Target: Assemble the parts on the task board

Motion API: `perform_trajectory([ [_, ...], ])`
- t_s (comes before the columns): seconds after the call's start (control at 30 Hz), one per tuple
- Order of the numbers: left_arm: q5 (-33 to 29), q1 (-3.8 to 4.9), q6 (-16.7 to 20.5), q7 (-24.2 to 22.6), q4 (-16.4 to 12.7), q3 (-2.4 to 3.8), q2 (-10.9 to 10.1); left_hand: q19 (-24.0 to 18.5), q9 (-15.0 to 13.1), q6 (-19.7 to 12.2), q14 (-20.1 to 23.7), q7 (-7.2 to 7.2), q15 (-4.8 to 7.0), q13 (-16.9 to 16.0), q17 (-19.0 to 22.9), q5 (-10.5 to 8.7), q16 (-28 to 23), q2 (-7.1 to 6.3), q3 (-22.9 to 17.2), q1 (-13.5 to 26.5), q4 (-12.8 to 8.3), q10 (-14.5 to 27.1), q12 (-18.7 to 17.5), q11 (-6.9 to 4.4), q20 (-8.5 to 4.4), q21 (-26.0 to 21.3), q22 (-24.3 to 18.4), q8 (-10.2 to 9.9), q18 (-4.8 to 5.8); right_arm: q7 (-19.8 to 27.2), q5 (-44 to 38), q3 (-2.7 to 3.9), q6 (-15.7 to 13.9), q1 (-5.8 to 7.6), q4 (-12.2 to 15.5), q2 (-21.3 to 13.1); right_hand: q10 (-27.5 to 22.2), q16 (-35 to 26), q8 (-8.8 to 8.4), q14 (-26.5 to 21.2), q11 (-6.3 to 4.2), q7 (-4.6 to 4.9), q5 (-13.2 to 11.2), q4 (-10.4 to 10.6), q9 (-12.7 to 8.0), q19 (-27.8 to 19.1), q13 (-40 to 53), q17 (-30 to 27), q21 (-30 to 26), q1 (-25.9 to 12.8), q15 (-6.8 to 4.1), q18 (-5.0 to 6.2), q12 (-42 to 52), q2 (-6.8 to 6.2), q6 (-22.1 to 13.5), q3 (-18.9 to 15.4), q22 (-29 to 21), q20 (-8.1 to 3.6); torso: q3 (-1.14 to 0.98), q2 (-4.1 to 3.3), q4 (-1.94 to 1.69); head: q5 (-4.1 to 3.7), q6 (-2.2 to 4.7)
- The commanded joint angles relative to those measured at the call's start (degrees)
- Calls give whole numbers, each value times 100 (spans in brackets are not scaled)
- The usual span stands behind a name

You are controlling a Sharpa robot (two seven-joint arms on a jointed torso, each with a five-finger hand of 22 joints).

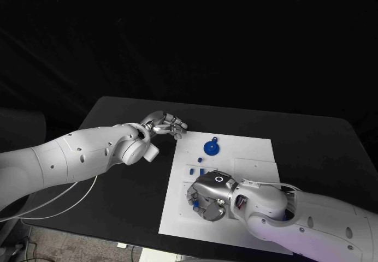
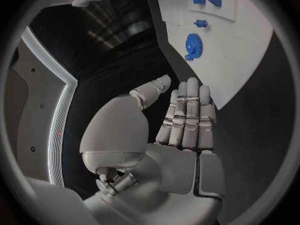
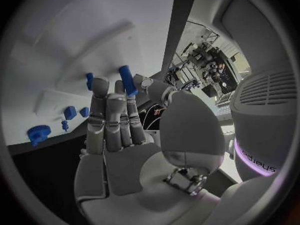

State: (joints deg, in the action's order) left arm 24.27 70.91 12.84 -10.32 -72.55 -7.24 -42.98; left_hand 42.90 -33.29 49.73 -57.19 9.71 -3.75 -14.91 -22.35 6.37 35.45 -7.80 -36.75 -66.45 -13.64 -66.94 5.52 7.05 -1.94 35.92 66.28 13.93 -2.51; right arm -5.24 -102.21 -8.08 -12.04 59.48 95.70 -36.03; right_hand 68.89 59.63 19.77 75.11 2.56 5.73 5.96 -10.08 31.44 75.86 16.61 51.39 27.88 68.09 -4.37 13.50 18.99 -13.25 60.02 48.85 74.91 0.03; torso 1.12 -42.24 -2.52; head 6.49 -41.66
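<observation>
Held over the near-left part of the task board (image 1: 252, 164), a blue peg (image 3: 127, 80) sits right at the right hand's (image 1: 206, 197) fingertips, its long axis roughly in line with the fingers. Farther up the board lie a blue gear (image 1: 211, 147) and small blue blocks (image 1: 196, 171). Out past the board's far-left corner, the left hand (image 1: 164, 125) hovers with fingers straight and together, holding nothing. The right hand is plainly nearer.

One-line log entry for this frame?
left hand: open, off board | right hand: over task board, holding blue peg | blue gear: on board
</observation>
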Motion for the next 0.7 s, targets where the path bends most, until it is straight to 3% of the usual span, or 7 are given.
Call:
perform_trajectory([
  [0.03, -20, 3, -67, -21, -16, 4, 4, -11, 6, -40, -24, -7, -34, 6, -7, 1, -37, 29, 5, -34, 20, 33, -38, 2, 32, -21, 7, 32, -40, 154, 152, -41, 308, -41, -16, -4, 75, 23, -19, -39, -48, 23, 201, -124, -7, -31, -17, -12, 51, -223, 11, 150, 24, -55, 14, -127, 128, 6, 1, 1, 5, 5, -3],
  [0.17, -20, 3, -66, -18, -13, 4, -3, -8, 6, -41, -28, -7, -33, 6, -13, 0, -38, 30, 5, -34, 21, 33, -39, 3, 32, -21, 8, 32, -41, 161, 157, -43, 280, -41, -24, -12, 65, 33, -38, -36, -46, 18, 541, -274, 5, -41, -34, -25, 82, -410, 14, 150, 40, -53, 17, -389, 121, -1, -1, 1, 2, 3, -7],
  [0.47, -20, 3, -65, -16, -13, 4, -4, -6, 7, -43, -32, -7, -32, 7, -20, -2, -41, 29, 7, -34, 21, 34, -40, 3, 32, -22, 11, 32, -42, 156, 189, -44, 34, -41, -32, -29, -2, 42, -95, -47, -21, 42, 661, -365, 1, -67, -69, -39, 94, -593, 30, 150, 24, -108, -40, -706, 114, -11, -1, 0, 3, -2, -6],
  [0.7, -20, 3, -80, -4, -13, 4, -7, -5, 8, -44, -33, -6, -32, 7, -24, -3, -43, 28, 8, -34, 22, 35, -41, 4, 32, -23, 12, 32, -42, 163, 353, -44, -112, -40, -52, -62, -400, 52, -315, -113, 125, 203, 618, -422, -103, -131, -193, -40, 61, -546, 170, 150, -173, -169, -385, -798, 100, -27, 0, 2, 2, -8, 2],
])
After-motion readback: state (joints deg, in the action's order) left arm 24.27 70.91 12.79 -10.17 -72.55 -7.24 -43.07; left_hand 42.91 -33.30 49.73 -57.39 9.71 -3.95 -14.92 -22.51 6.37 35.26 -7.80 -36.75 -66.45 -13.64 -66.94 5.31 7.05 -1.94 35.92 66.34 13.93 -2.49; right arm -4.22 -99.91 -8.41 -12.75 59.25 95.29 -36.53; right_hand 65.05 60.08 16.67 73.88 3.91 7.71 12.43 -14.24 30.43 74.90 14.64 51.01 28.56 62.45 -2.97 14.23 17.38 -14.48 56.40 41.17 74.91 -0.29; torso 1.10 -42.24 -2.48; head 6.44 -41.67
